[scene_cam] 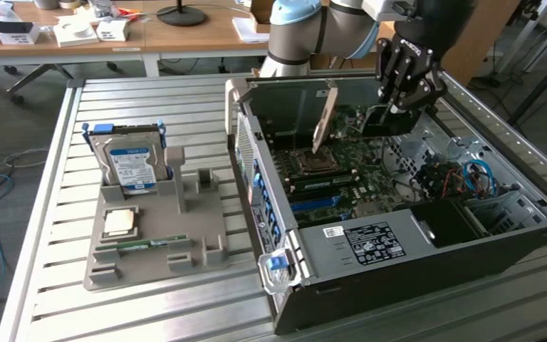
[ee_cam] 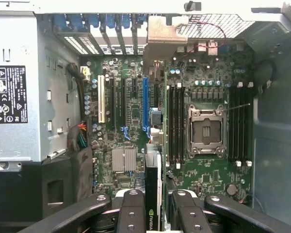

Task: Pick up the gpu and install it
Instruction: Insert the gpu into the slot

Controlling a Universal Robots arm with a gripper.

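The computer case point(scene_cam: 426, 299) lies on its side with the panel off on the slatted metal table point(scene_cam: 140, 92), its motherboard point(scene_cam: 369, 153) exposed. The gripper point(scene_cam: 399, 107) hangs inside the case above the board, to the exterior view's right of the empty CPU socket point(scene_cam: 312, 162); its jaws stand partly closed and clamp the gpu point(scene_cam: 387, 122), one finger to each face of the card. In the wrist view the gripper point(ee_cam: 155, 211) holds the gpu point(ee_cam: 153, 194) edge-on between its fingers point(ee_cam: 132, 208), with a green logo on the slim black edge; the card runs out toward the rear slot openings, its metal bracket point(ee_cam: 166, 39) at the far end. The card's edge lies just beside the blue expansion slot point(ee_cam: 145, 107), between that slot and the memory slots point(ee_cam: 174, 121); whether it touches the slot cannot be told. The power supply point(scene_cam: 369, 239), label uppermost, sits in the near end of the case. On the exterior view's left of the case a grey parts holder point(scene_cam: 202, 214) rests on the table; a hard drive point(scene_cam: 131, 165) with a blue-white label stands upright in it; a processor chip point(scene_cam: 122, 222) lies flat in it; a green memory stick point(scene_cam: 145, 244) lies near the chip.
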